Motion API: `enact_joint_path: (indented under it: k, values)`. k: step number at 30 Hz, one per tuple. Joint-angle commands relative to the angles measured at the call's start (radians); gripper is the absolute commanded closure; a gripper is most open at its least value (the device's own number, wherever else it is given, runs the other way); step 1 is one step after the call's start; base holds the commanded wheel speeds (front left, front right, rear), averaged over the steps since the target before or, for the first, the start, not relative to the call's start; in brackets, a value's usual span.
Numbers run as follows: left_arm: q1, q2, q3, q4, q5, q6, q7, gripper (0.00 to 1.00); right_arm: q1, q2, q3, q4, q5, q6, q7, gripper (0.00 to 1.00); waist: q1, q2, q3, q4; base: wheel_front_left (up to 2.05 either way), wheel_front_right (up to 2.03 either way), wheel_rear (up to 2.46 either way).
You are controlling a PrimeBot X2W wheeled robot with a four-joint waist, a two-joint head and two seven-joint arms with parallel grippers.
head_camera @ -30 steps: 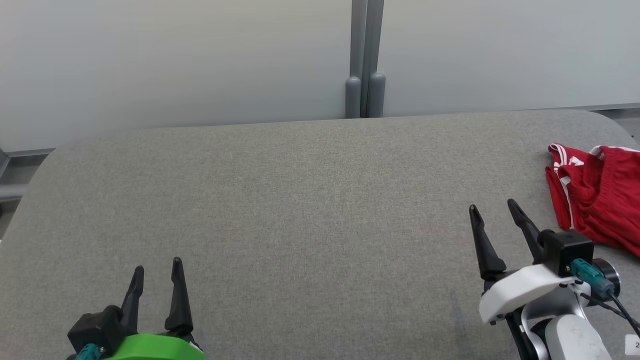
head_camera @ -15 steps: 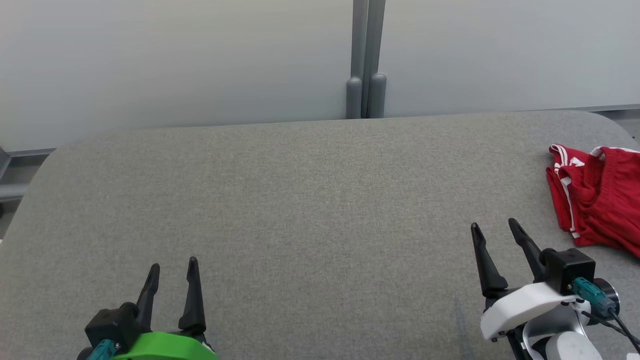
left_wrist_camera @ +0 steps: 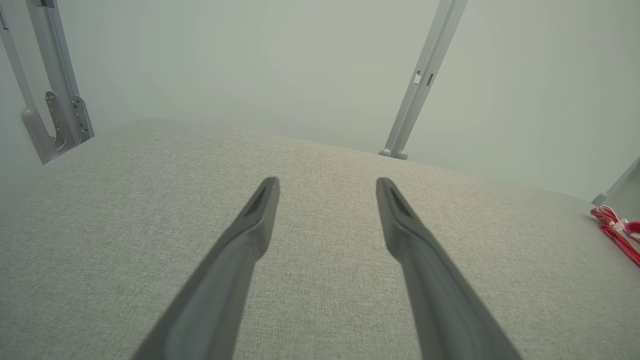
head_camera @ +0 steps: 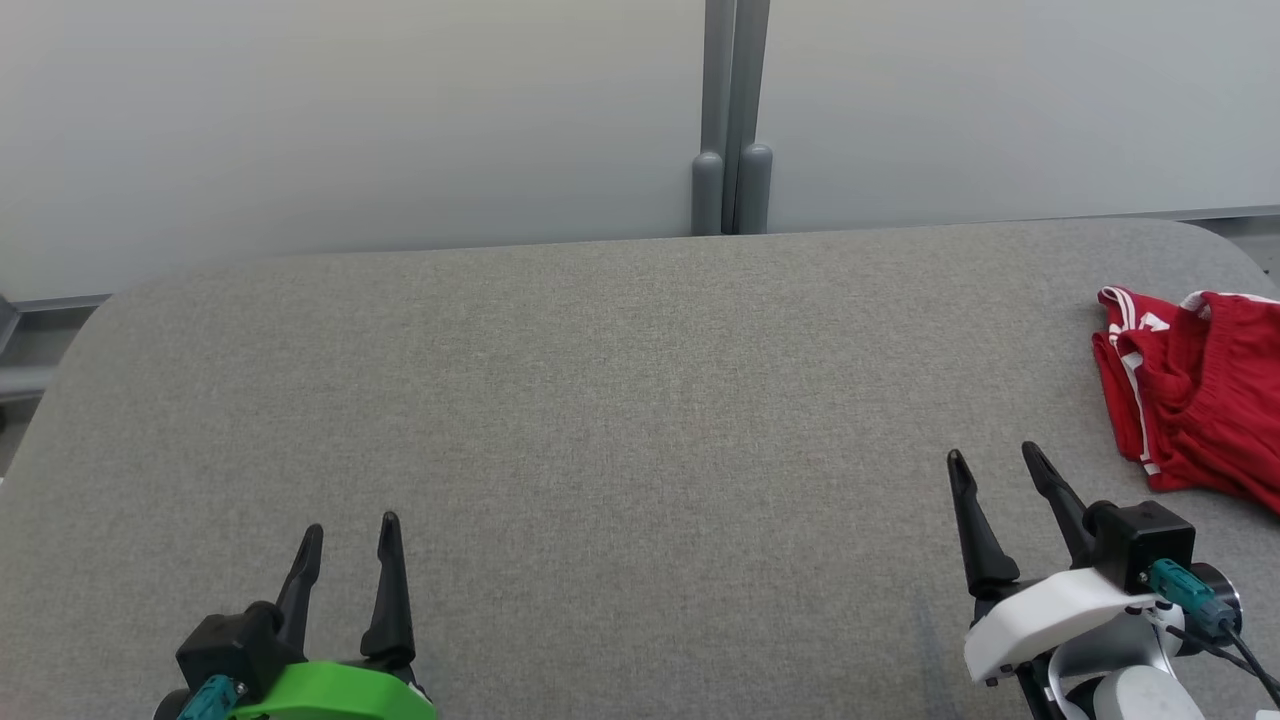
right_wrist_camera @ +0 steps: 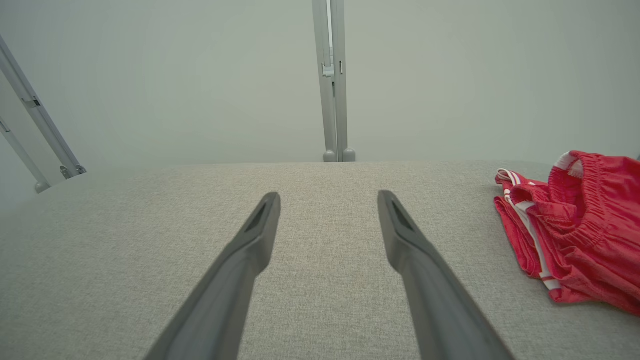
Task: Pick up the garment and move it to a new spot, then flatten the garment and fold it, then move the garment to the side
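dark and tapered, the right fingers (head_camera: 975,535) stand wide apart with nothing between them, well above the grey cloth-covered counter (head_camera: 600,400) at about 5 o'clock in the head view. the left fingers (head_camera: 388,590) are just as wide and just as empty at 7 o'clock, well apart from anything to grasp.

outward from the right fingers, toward 2 o'clock, lies the garment (head_camera: 1195,400). it is a pair of red shorts with white side stripes and a gathered elastic waistband, folded in a rumpled bundle at the counter's 3 o'clock edge and partly cut off by the frame. it is near the right fingers but not touching them.

it looks light, thin and limp, probably a smooth sports knit. it should sag and drape once lifted, may slide a little between hard fingers, and is in no danger of breaking.

the best hold is likely the waistband (right_wrist_camera: 592,192), which stands raised and ruffled at 2 o'clock in the right wrist view. it is thicker than the legs, so a pinch there has more to bite on. the striped folds at the near left corner are flatter and layered, so a pinch there may catch one layer alone or snag the counter's cloth. the right fingers are better placed for the first lift.
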Motion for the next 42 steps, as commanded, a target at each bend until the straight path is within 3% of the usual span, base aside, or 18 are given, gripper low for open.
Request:
enact_joint_path:
  k: [1, 17, 18, 42]
  values:
    - [-0.019, 0.004, 0.002, -0.001, 0.007, 0.003, -0.002, 0.0, 0.006, -0.001, -0.003, 0.003, 0.004, 0.0, -0.006, 0.0, 0.0, 0.0039, 0.0, 0.0, 0.0, 0.0, 0.0]
    - [-0.021, 0.01, -0.007, -0.005, 0.014, 0.018, 0.001, 0.0, 0.0, -0.001, 0.001, 0.01, 0.01, 0.0, -0.014, 0.0, 0.0, 0.0039, 0.002, -0.001, 0.0, 0.0, 0.0]
    - [-0.005, 0.001, -0.008, 0.005, 0.005, 0.012, 0.006, 1.0, 0.001, 0.001, 0.002, 0.016, 0.004, 0.0, -0.004, 1.0, 0.0, 0.0, 0.002, -0.001, 0.0, 0.0, 0.0]
    - [-0.038, -0.066, 0.116, 0.053, -0.286, -0.085, 0.1, 1.0, -0.02, 0.002, -0.044, 0.056, 0.424, 0.0, 0.066, 1.0, 0.0, 0.0007, 0.01, -0.006, 0.0, 0.0, 0.0]
